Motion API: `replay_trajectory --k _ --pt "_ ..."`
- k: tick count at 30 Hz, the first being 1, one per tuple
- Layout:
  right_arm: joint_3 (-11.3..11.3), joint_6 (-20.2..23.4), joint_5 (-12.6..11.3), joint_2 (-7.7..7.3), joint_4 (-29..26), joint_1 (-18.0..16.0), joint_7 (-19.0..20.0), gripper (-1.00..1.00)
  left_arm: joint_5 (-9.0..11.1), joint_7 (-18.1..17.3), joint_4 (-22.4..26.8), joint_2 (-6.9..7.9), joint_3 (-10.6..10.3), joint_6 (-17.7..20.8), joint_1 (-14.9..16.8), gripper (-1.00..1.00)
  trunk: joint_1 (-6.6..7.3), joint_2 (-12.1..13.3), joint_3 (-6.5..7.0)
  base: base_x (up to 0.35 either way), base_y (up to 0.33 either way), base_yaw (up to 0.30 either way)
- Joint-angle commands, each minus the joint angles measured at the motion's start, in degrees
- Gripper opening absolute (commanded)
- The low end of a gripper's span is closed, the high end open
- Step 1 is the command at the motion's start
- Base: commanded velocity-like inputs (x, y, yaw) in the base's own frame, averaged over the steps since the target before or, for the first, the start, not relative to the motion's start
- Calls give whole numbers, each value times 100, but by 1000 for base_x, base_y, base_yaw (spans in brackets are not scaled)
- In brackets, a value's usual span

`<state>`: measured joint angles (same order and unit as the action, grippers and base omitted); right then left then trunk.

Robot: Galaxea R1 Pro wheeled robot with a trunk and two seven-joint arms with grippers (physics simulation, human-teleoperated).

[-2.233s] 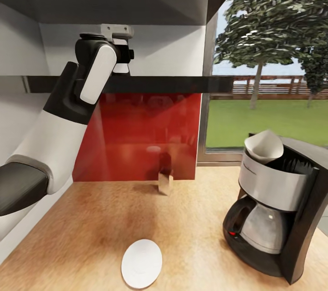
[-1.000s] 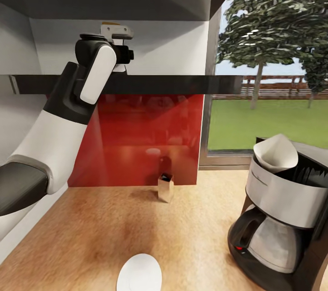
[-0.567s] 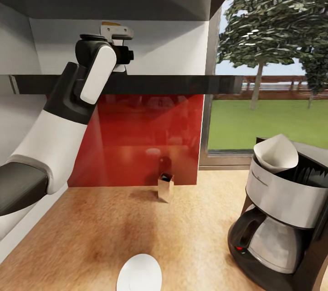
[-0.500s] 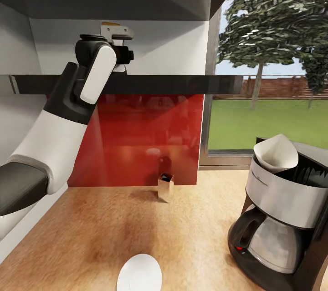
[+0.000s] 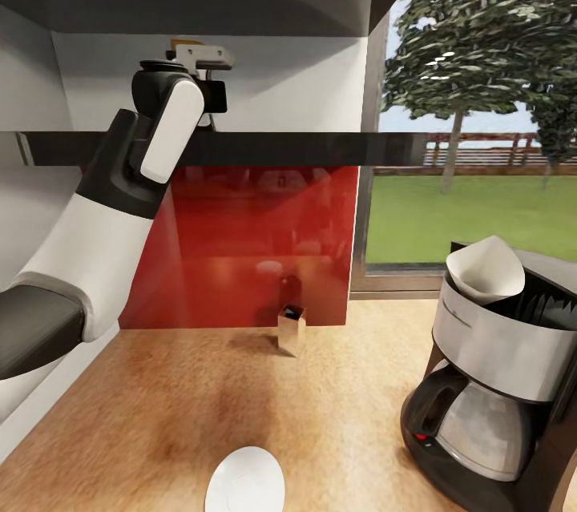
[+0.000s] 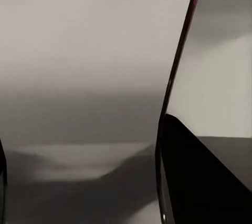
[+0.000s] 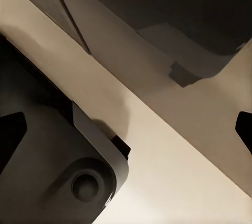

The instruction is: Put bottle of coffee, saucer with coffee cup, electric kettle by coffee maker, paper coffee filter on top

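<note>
- Spanning the lower frame in the head view, the kitchen countertop (image 5: 160,416) holds the coffee maker (image 5: 501,384) at lower right, the paper coffee filter (image 5: 485,270) sitting crooked in its basket.
- Left arm (image 5: 104,239) rises from lower left to upper left, elbow bent, wrist reaching over the kitchen shelf (image 5: 304,148), the dark band crossing mid-frame.
- Left gripper (image 5: 196,55) sits above the shelf, upper left; an amber sliver right at it is likely the cap of the bottle of coffee (image 5: 186,41). Body hidden, so axis can't be told, presumably upright. Jaw state can't be told.
- Saucer (image 5: 244,481) at the bottom edge, well left of the coffee maker.
- Small brownish glass (image 5: 291,330) stands by the red backsplash.
- Right gripper jaw state can't be told; judged the farther one from the shelf.
</note>
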<state>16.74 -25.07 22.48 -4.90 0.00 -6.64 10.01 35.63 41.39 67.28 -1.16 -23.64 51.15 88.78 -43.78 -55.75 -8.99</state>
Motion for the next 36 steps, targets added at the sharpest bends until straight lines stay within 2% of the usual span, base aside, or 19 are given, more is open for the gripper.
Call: replay_trajectory --k 1,10,20,31,36 --pt "22 -16 -21 -2 0 -4 21 100 50 44 3 1 -9 18 7 -100 -1 -6 -9 0 0 0" --pt "22 -16 -22 -2 0 -4 22 100 50 44 17 -6 -17 18 7 -100 -1 -6 -9 0 0 0" --pt "22 -16 -20 -2 0 -4 23 100 50 44 26 -7 -14 24 7 -100 153 275 117 0 0 0" --pt "22 -16 -21 -2 0 -4 22 100 50 44 74 -7 -17 21 7 -100 153 275 117 -1 0 0" --pt "22 -16 -22 -2 0 -4 23 100 50 44 81 -7 -18 18 7 -100 153 275 117 -197 0 0"
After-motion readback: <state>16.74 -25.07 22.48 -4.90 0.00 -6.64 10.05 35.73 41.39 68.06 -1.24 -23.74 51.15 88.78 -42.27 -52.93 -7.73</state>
